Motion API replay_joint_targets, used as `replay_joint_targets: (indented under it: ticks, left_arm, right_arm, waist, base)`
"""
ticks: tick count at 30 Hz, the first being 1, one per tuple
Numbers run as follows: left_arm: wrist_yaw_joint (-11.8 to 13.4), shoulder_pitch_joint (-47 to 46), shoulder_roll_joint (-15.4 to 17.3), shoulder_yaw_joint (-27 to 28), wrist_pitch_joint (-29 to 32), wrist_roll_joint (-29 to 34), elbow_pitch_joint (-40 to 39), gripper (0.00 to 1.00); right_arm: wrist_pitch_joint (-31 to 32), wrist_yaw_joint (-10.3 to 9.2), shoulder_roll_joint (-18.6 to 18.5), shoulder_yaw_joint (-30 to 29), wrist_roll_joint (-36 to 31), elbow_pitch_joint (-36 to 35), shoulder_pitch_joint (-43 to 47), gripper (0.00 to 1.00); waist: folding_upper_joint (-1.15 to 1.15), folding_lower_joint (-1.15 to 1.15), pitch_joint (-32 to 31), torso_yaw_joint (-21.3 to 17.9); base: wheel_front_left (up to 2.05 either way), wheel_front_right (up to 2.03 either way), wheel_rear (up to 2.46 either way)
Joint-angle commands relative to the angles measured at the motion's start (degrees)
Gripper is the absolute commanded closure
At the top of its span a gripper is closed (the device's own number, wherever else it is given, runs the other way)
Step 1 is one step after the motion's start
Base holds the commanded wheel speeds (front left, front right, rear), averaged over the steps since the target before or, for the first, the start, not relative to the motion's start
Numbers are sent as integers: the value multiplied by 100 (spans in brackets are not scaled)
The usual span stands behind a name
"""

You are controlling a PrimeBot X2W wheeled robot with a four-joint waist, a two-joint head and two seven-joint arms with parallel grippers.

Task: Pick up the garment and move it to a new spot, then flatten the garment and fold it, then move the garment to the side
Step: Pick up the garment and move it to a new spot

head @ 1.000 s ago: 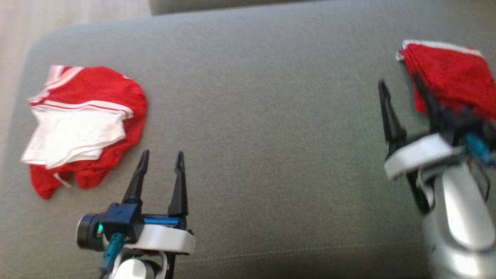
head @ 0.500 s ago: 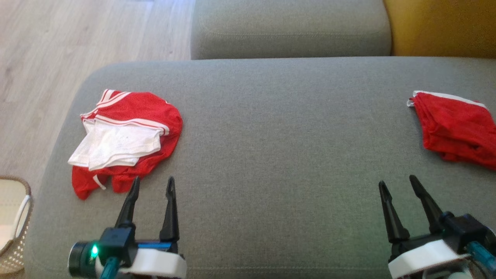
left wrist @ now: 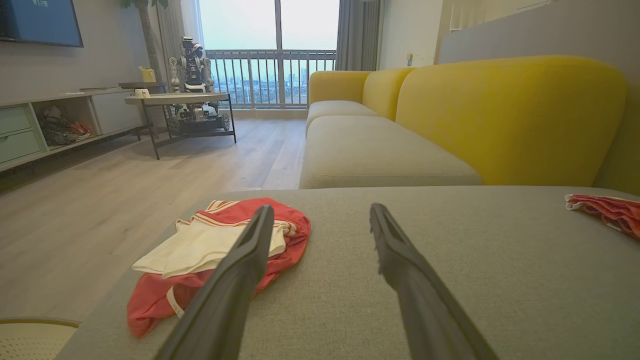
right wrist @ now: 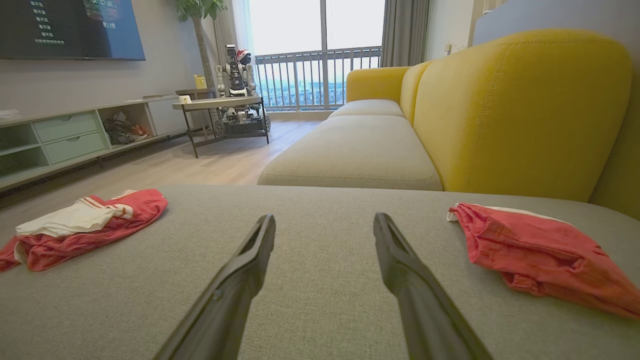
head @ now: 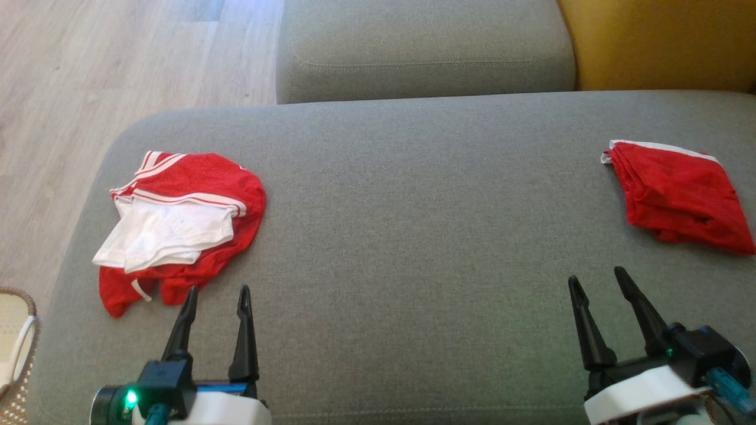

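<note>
Two dark-fingered robot hands are poised over a wide grey sofa cushion (head: 413,236). The left hand (head: 217,290) has its fingers spread apart and holds nothing. One fingertip is just beside the near edge of a crumpled red-and-white garment (head: 177,230) at the cushion's left end. The right hand (head: 595,275), also spread and empty, is near a folded red garment (head: 679,198) at the right end.

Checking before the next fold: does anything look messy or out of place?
The red-and-white garment at the left end of the cushion lies crumpled, white fabric bunched on top. The red garment on the right looks roughly folded. Nothing spilled.
</note>
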Motion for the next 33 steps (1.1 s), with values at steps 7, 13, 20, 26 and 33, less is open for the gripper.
replay_joint_targets:
  ticks: [7,13,20,26,33]
  left_arm:
    - [-29,-179,-54,235,-29,73,-159,0]
    - [-21,-211,-72,256,-29,86,-150,0]
    - [3,-225,-90,229,-29,77,-189,0]
    - [23,-179,-98,190,-29,76,-252,0]
    - [17,-177,-102,203,-29,59,-276,0]
  right_arm:
    - [-53,-2,-44,152,74,-189,-113,0]
    - [-53,-2,-44,184,75,-230,-92,0]
    - [-53,-2,-44,378,208,-196,-38,0]
    - [-53,-2,-44,509,308,-164,11,0]
    - [-53,-2,-43,529,298,-154,-50,0]
  waist:
    - [0,1,23,43]
    - [0,1,50,249]
    - [0,1,66,840]
    - [0,1,65,1504]
    - [0,1,222,1957]
  base:
    - [0,0,0]
    - [0,0,0]
    - [0,0,0]
    - [0,0,0]
    - [0,0,0]
